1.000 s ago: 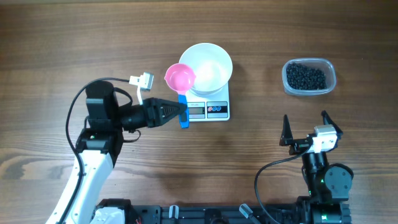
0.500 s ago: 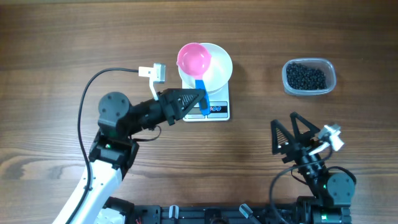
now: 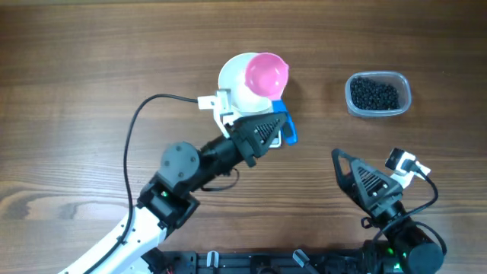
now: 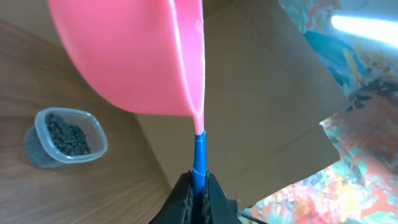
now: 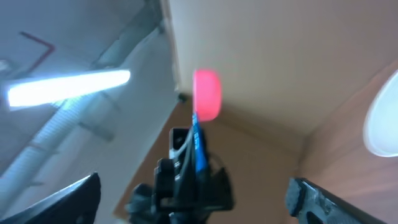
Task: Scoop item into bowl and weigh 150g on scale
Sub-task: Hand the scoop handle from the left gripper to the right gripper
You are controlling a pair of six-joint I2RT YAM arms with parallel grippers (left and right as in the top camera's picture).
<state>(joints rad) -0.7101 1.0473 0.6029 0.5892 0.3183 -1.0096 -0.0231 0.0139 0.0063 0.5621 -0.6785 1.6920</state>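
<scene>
I've swung left tool (image 3: 278, 131), clamping empty scoop (image 3: 268, 74), across bowl (image 3: 233, 78) toward beads (image 3: 374, 93); right tool (image 3: 342, 161) gapes, holding nothing. Scooping not begun.

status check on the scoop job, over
Left gripper shut on scoop handle, scoop empty over bowl. Right gripper open, holding nothing. Beans in tub, nothing between scoop and tub.

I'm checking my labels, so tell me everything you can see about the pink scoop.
The scoop is a round pink cup on a narrow blue handle, plastic by its look. The left claw is shut on the handle, holding the cup over one side of the white bowl. From overhead its hollow faces up and shows no beads. Nothing else appears to touch it.
</scene>
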